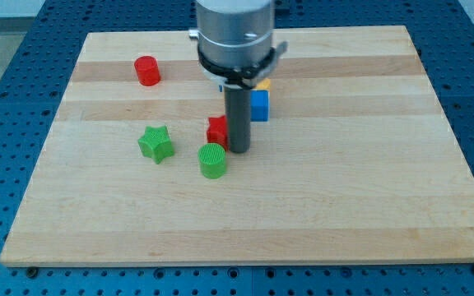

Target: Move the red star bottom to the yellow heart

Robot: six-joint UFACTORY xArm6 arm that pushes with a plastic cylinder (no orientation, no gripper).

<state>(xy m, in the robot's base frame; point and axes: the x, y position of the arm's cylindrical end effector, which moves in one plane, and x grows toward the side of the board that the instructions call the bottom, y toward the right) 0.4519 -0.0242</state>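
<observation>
On the wooden worktop [369, 205] my tip [238, 150] stands touching the red star [217, 131], pressing on its right side as the view shows it; the rod covers part of this block. The arm has no jaws, only the dark rod, so there is nothing to be apart or together. The red star lies just above the green cylinder [213, 160], near it but not touching, and to the right of the green star [156, 143]. The wide arm body hides most of the cluster behind it: only the blue cube [260, 105], a small piece of a yellow block [262, 85] and a sliver of the blue triangle are visible, and the yellow heart cannot be seen. The red cylinder [146, 71] stands well apart, toward the view's top left.
</observation>
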